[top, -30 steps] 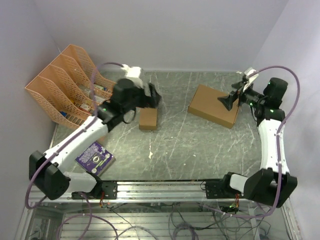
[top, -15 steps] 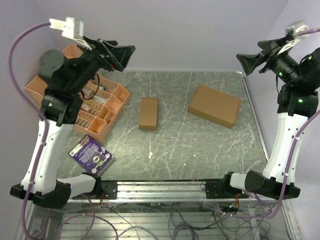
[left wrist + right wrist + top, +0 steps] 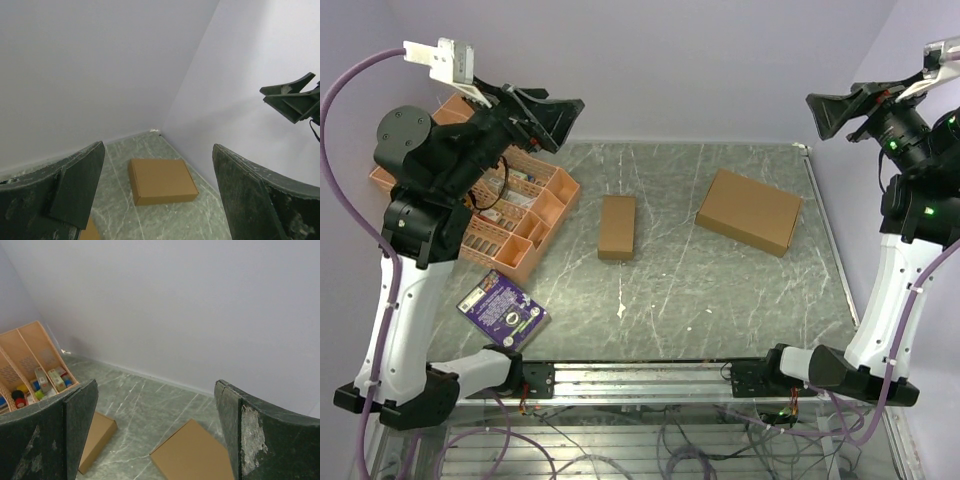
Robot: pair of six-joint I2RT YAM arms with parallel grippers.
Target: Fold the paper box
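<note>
With the left hand (image 3: 565, 122) and the right hand (image 3: 820, 115) poised above the grey marbled worktop (image 3: 720, 290), each spread apart and empty, the small narrow brown cardboard paper box (image 3: 616, 227) lying mid-worktop could be confused with the larger flat brown cardboard box (image 3: 748, 211) nearby, or crushed by overtight gripping.

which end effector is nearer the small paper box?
Left. The left end effector is raised high, left of the paper box; the right end effector is raised high, much farther to its right.
</note>
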